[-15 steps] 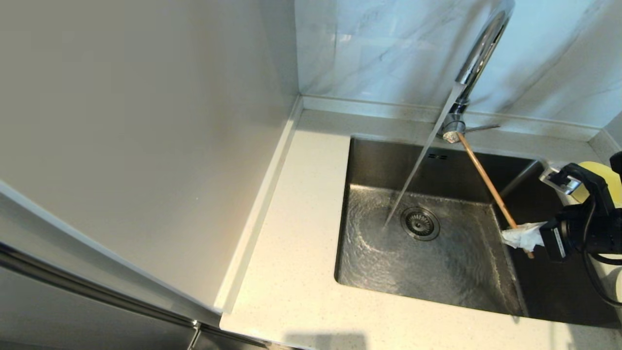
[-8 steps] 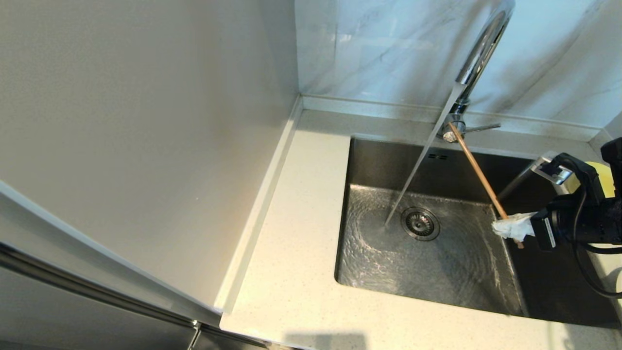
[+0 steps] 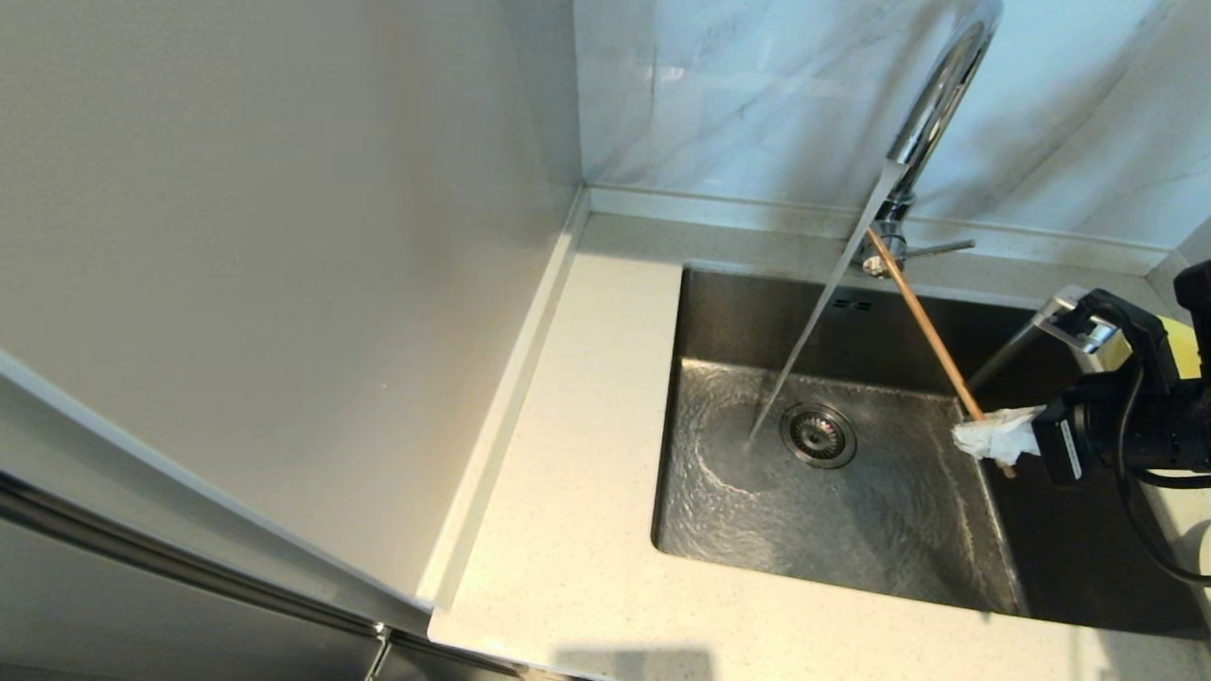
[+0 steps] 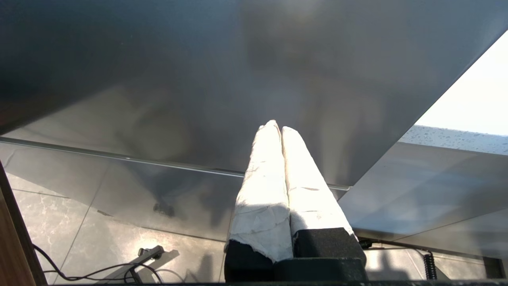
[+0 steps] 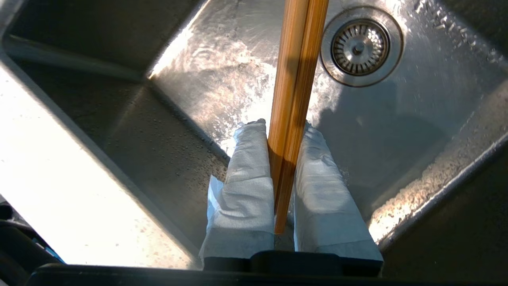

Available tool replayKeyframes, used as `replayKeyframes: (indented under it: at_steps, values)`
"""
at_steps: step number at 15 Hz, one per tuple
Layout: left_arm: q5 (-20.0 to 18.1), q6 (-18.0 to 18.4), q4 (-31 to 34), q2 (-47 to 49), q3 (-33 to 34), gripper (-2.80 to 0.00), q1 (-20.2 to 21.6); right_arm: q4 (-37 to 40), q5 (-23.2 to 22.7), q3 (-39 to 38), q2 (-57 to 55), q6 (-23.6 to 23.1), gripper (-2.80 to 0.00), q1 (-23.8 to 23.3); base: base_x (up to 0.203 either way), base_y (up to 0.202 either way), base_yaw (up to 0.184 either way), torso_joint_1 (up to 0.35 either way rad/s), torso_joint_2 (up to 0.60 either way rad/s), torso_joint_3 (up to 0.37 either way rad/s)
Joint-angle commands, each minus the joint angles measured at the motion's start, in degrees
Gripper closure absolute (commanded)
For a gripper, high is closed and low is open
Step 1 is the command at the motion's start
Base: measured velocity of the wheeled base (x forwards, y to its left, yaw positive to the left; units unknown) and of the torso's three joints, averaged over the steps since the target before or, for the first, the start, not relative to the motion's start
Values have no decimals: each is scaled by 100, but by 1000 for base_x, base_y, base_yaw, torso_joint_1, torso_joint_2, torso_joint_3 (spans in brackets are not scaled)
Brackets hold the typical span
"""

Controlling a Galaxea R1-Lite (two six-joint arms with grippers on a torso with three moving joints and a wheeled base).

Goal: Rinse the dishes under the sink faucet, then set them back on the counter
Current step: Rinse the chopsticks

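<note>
While water runs from the faucet (image 3: 937,95) in a slanting stream (image 3: 814,322) and lands on the floor of the sink (image 3: 851,530) just beside the drain strainer (image 3: 818,434), the right claw (image 3: 989,441) is clenched on the chopsticks (image 3: 922,322), pinching the pair near one end between its white-wrapped fingers (image 5: 244,190). From the head view the sticks slant up and away from the claw toward the base of the faucet, and they sit to the right of the stream, near it but not in it, so no water seems to reach the wood. The step in hand looks like the rinsing of the chopsticks, with the rinse itself not yet under way. The next move, as I judge it, calls for carrying the free length of the sticks across into the falling water while holding the pinch firm, since two thin wet sticks could slide or scissor apart; the far tip also lies close to the faucet base and lever (image 3: 941,248), which wants some care. After that they belong back on the bench (image 3: 568,511). A pale-yellow bowl (image 3: 1187,336) peeks out behind the right arm at the sink's right side; the plate is not visible. The left claw (image 4: 281,131) hangs parked higher than the bench top, its fingers pressed together on nothing
</note>
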State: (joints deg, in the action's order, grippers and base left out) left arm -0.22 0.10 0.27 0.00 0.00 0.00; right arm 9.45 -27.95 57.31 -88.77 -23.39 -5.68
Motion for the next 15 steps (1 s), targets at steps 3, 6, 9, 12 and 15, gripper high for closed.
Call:
replayKeyframes:
  at_steps: [3, 6, 9, 12, 15]
  values:
    - [-4, -1, 0, 0, 0, 0, 0, 4, -17, 0, 114, -16, 0, 170, 0, 0, 0, 0, 0, 0]
    - [-4, -1, 0, 0, 0, 0, 0, 12, -14, 0, 176, -16, 0, 210, 0, 0, 0, 0, 0, 0]
    - [-4, -1, 0, 0, 0, 0, 0, 13, -1, 0, 167, -16, 0, 217, 0, 0, 0, 0, 0, 0]
    - [-4, -1, 0, 0, 0, 0, 0, 13, 9, 8, 115, -16, 0, 226, 0, 0, 0, 0, 0, 0]
    - [-4, -1, 0, 0, 0, 0, 0, 13, 56, -9, 100, -16, 0, 226, 0, 0, 0, 0, 0, 0]
